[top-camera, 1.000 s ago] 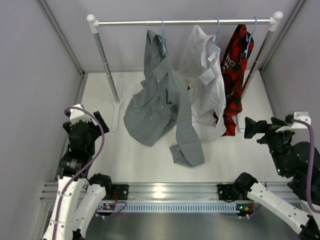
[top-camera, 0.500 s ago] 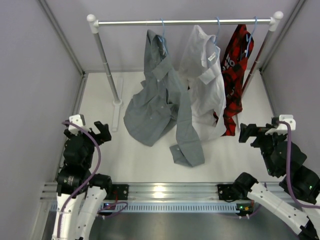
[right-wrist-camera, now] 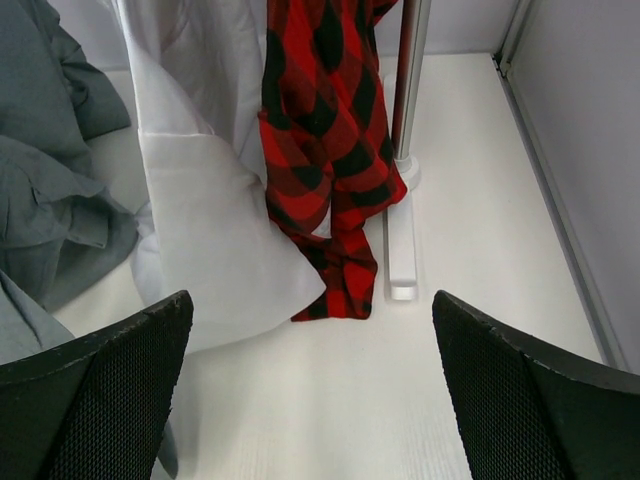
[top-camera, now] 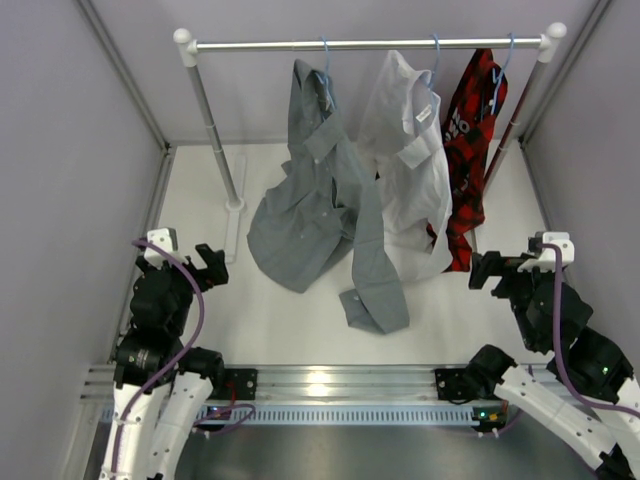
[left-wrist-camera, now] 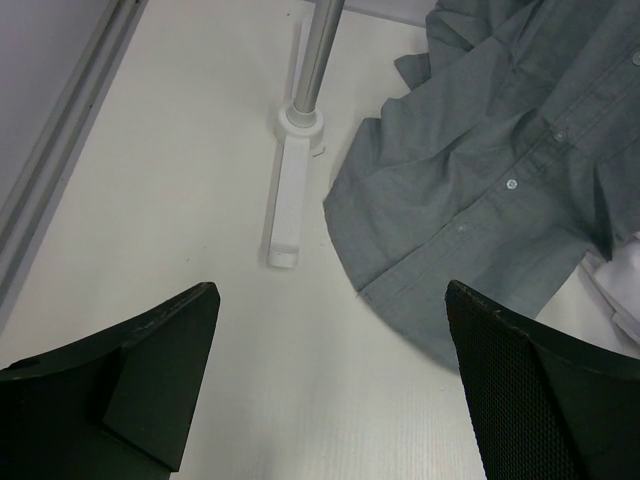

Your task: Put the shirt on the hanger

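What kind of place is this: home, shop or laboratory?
Most likely a robot laboratory test cell. Plain grey walls enclose a white table; the left arm and right arm are bolted at its near edge; a clothes rail holds a grey shirt, a white shirt and a red-and-black shirt.

You have bright, even light from above in all three views. The shirt [top-camera: 300, 230] casts only a faint, soft shadow on the table [top-camera: 200, 200]. Glare sits on the metal rail [top-camera: 320, 385]. Your wrist views are sharp, though the black fingers [left-wrist-camera: 130, 400] show little detail.
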Action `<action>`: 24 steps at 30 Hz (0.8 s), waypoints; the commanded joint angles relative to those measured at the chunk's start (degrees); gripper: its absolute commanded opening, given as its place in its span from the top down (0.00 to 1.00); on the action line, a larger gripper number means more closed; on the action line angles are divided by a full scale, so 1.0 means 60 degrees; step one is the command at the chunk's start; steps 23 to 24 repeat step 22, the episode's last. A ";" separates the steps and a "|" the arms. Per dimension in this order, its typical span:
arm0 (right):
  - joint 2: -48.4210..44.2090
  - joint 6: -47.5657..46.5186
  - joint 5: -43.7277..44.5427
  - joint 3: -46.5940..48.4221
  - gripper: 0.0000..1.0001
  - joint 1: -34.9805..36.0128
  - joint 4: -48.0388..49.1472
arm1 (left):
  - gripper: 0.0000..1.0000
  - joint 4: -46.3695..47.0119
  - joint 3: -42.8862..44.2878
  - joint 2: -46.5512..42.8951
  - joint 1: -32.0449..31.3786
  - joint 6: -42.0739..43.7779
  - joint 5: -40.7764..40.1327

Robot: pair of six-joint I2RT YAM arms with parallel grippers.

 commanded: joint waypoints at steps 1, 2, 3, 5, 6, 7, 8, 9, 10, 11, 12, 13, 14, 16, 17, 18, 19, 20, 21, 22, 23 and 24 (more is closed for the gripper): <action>-0.0042 0.0081 -0.0016 0.0011 0.01 -0.0033 0.0198 | 0.02 0.0308 -0.0035 -0.0054 -0.0021 0.0102 0.0171; -0.0057 0.0081 -0.0001 -0.0018 0.00 -0.0019 0.0198 | 0.02 0.0308 -0.0035 -0.0054 -0.0021 0.0102 0.0200; -0.0057 0.0081 -0.0016 -0.0062 0.00 -0.0033 0.0227 | 0.02 0.0308 -0.0035 -0.0069 -0.0021 0.0117 0.0201; -0.0086 0.0081 -0.0016 -0.0106 0.01 -0.0033 0.0242 | 0.02 0.0308 -0.0035 -0.0084 -0.0021 0.0117 0.0215; -0.0086 0.0081 -0.0030 -0.0135 0.01 -0.0033 0.0242 | 0.02 0.0308 -0.0035 -0.0069 -0.0021 0.0117 0.0215; -0.0101 0.0081 -0.0030 -0.0150 0.01 -0.0033 0.0242 | 0.02 0.0323 -0.0035 -0.0084 -0.0021 0.0131 0.0215; -0.0115 0.0081 -0.0045 -0.0150 0.01 -0.0033 0.0257 | 0.02 0.0323 -0.0035 -0.0084 -0.0021 0.0117 0.0244; -0.0115 0.0081 -0.0060 -0.0150 0.01 -0.0033 0.0242 | 0.02 0.0323 -0.0035 -0.0084 -0.0021 0.0131 0.0259; -0.0130 0.0066 -0.0060 -0.0150 0.00 -0.0033 0.0242 | 0.02 0.0323 -0.0035 -0.0084 -0.0021 0.0132 0.0259; -0.0130 0.0066 -0.0089 -0.0150 0.01 -0.0019 0.0257 | 0.02 0.0323 -0.0035 -0.0098 -0.0021 0.0132 0.0288; -0.0130 0.0066 -0.0074 -0.0135 0.01 -0.0033 0.0242 | 0.02 0.0323 -0.0035 -0.0098 -0.0021 0.0132 0.0274; -0.0130 0.0052 -0.0074 -0.0121 0.01 -0.0033 0.0242 | 0.02 0.0337 -0.0021 -0.0098 -0.0021 0.0146 0.0288; -0.0130 0.0051 -0.0074 -0.0121 0.01 -0.0019 0.0242 | 0.02 0.0337 -0.0035 -0.0098 -0.0021 0.0132 0.0289; -0.0145 0.0037 -0.0103 -0.0120 0.01 -0.0033 0.0242 | 0.02 0.0323 -0.0035 -0.0098 -0.0021 0.0146 0.0303; -0.0174 0.0037 -0.0104 -0.0121 0.01 -0.0033 0.0257 | 0.02 0.0337 -0.0035 -0.0098 -0.0021 0.0146 0.0303; -0.0174 0.0051 -0.0089 -0.0150 0.01 -0.0033 0.0257 | 0.02 0.0323 -0.0035 -0.0098 -0.0021 0.0161 0.0318; -0.0174 0.0066 -0.0089 -0.0164 0.01 -0.0033 0.0242 | 0.02 0.0323 -0.0035 -0.0098 -0.0021 0.0161 0.0332; -0.0174 0.0081 -0.0089 -0.0165 0.01 -0.0033 0.0242 | 0.02 0.0337 -0.0035 -0.0098 -0.0036 0.0146 0.0347; -0.0174 0.0081 -0.0118 -0.0194 0.01 -0.0033 0.0242 | 0.02 0.0337 -0.0050 -0.0098 -0.0036 0.0146 0.0347; -0.0160 0.0095 -0.0147 -0.0179 0.01 -0.0033 0.0242 | 0.02 0.0337 -0.0050 -0.0098 -0.0036 0.0146 0.0347; -0.0160 0.0095 -0.0147 -0.0179 0.01 -0.0033 0.0242 | 0.02 0.0337 -0.0050 -0.0098 -0.0036 0.0146 0.0347; -0.0160 0.0095 -0.0147 -0.0179 0.01 -0.0033 0.0242 | 0.02 0.0337 -0.0050 -0.0098 -0.0036 0.0146 0.0347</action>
